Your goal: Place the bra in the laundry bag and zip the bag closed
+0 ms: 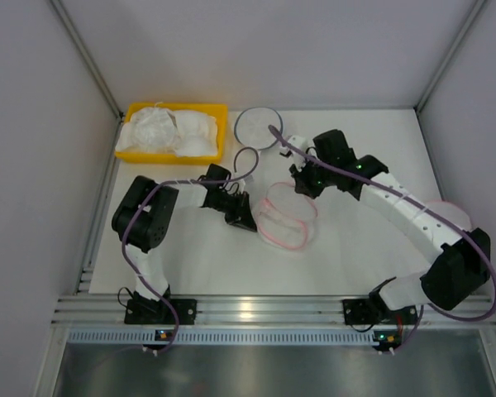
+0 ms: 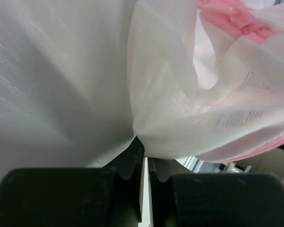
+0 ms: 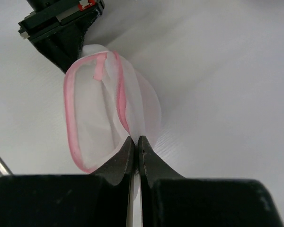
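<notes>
The laundry bag (image 1: 286, 220), white mesh with a pink rim, stands open in the middle of the table, held between both grippers. My left gripper (image 1: 246, 217) is shut on its left edge; in the left wrist view the mesh (image 2: 203, 94) and pink zip (image 2: 236, 19) bulge from the closed jaws (image 2: 146, 158). My right gripper (image 1: 302, 187) is shut on the bag's far right edge; in the right wrist view the jaws (image 3: 136, 142) pinch the mesh, and the bag's mouth (image 3: 92, 118) gapes. The white bra (image 1: 161, 128) lies in a yellow bin, away from both grippers.
The yellow bin (image 1: 135, 151) stands at the back left with white fabric in it. A round white bag with a dark grey-blue rim (image 1: 259, 126) lies at the back centre. Another pink-rimmed bag (image 1: 448, 213) lies under my right arm. Walls enclose the table.
</notes>
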